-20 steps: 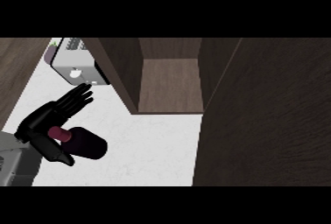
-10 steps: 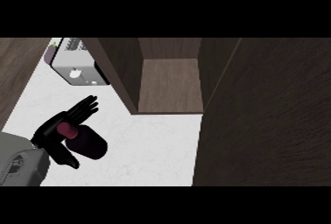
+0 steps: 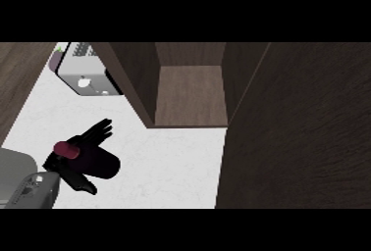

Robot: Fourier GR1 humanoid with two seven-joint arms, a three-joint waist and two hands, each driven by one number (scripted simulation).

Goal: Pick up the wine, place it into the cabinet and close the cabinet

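The wine bottle (image 3: 95,164), dark with a red cap, stands on the white counter (image 3: 170,166) at the lower left. My left hand (image 3: 85,138) is up against it from the left. Its fingers (image 3: 99,130) reach mostly straight past the bottle's far side and the thumb (image 3: 78,180) lies along the near side. The hand brackets the bottle without curling round it. The cabinet (image 3: 190,93) stands open behind the counter, to the upper right of the bottle, with a bare wooden shelf inside. Its door (image 3: 301,132) is swung out along the right. My right hand is out of view.
A white boxy appliance (image 3: 87,76) sits at the back left, beside the cabinet's left wall (image 3: 134,81). A dark wood panel (image 3: 18,83) borders the counter on the far left. White counter lies between the bottle and the cabinet opening.
My left forearm has come further into view from the lower left. The fingers have drawn down and in toward the bottle. The bottle has stayed about where it was.
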